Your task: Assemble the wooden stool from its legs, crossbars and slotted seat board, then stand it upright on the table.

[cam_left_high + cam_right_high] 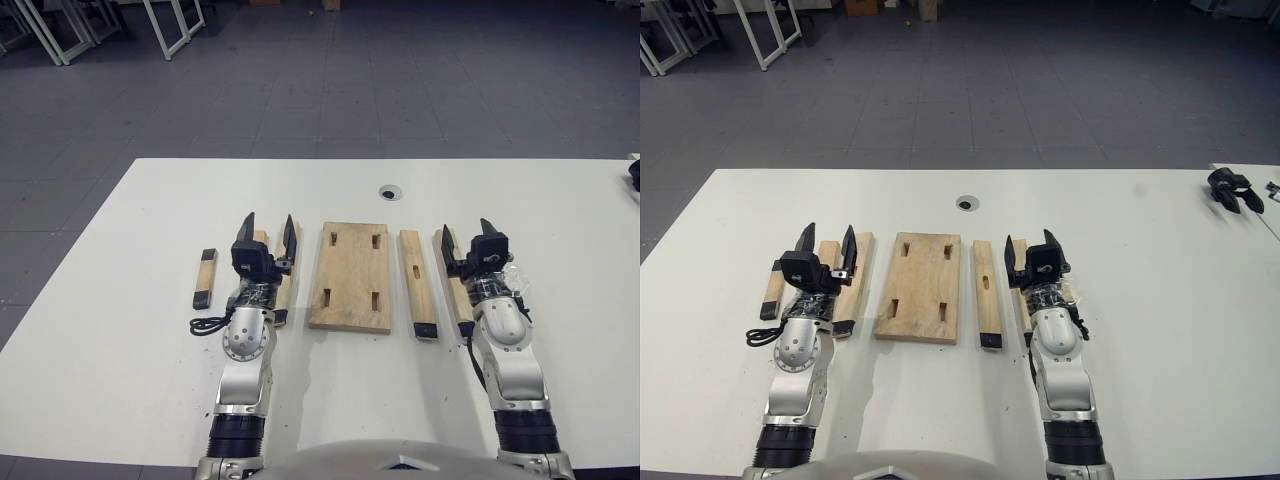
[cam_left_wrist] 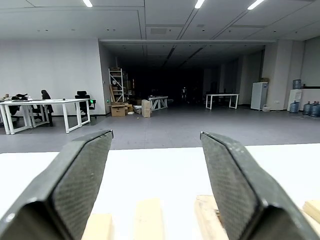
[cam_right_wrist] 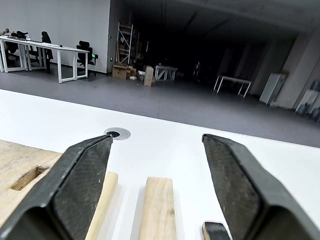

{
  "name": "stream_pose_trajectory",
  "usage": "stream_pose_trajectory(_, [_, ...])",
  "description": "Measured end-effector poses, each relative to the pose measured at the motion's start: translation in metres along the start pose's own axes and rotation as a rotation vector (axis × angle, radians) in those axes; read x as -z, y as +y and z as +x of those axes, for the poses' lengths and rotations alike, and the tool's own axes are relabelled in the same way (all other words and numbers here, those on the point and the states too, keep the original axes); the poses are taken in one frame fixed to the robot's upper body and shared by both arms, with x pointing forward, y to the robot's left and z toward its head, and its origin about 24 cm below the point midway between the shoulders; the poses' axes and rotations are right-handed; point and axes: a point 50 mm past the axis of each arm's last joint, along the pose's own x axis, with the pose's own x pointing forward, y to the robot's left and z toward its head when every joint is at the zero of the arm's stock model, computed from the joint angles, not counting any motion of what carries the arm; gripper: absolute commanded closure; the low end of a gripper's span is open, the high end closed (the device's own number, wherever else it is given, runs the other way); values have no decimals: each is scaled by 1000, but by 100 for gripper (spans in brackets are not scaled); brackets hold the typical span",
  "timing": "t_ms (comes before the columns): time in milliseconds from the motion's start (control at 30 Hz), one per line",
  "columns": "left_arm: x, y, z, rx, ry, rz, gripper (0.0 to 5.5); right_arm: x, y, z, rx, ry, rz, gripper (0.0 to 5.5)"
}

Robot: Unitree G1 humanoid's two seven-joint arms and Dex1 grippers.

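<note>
Nothing is joined yet: every part lies flat and loose on the counter (image 1: 110,300), so I judge all the fitting and the standing-up remain. A short crossbar (image 1: 205,277) lies farthest left. My left end effector (image 1: 268,236), fingers apart and empty, sits over 2 legs (image 1: 284,292). The slotted seat board (image 1: 350,277) lies in the middle, with a slotted bar (image 1: 415,285) just beside it. My right end effector (image 1: 467,242), likewise spread and empty, is over another leg (image 1: 455,294).

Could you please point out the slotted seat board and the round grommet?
slotted seat board (image 1: 350,277), left eye view, bare wood between slots.
round grommet (image 1: 390,192), left eye view, its dark centre.
</note>
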Motion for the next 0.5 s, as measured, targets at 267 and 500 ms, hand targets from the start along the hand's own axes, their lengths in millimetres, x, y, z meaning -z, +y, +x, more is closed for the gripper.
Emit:
stream_pose_trajectory(267, [0,2,0,-23,13,-3,227,-8,0,4,-60,12,-7,220])
stream_pose_trajectory(500, [0,2,-1,-25,22,5,227,-4,5,2,-78,36,-4,220])
